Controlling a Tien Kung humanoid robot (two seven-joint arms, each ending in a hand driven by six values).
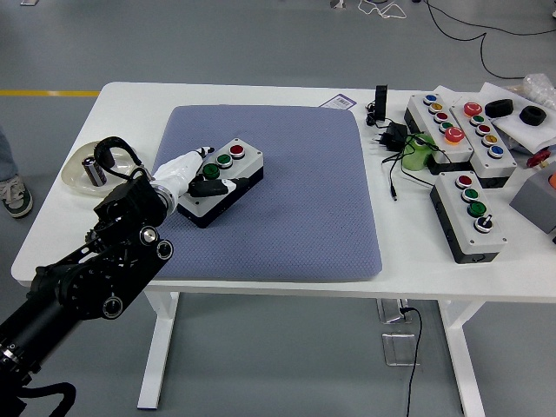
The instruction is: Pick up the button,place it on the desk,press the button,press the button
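Here we see the left robot hand (pixel 193 170), white-covered at the end of a black arm that enters from seven o'clock, lying on the near-left end of the button box (pixel 223 181). That box, white-topped over a black base, sits tilted on the blue-grey mat (pixel 287 217), a little toward ten o'clock from the mat's middle. Along its top we make out a red button (pixel 236 150) toward one o'clock, a green one (pixel 224 160) next to it, another green one (pixel 211 171) further along, and a black knob (pixel 207 186) at the near end. The hand's fingers (pixel 205 153) stretch over the box's left edge beside the green buttons, and its thumb side touches the black knob. Whether the fingers actually clasp the box or only rest on it, we cannot tell.

The mat covers the middle of the white counter (pixel 417 278). At nine o'clock, just past the arm, a clear bowl (pixel 87 172) stands on the bare counter. Toward two and three o'clock, off the mat, we count three more button boxes (pixel 469 215), with a black adapter and cable (pixel 391 139) and a green object (pixel 418 152) between them and the mat.
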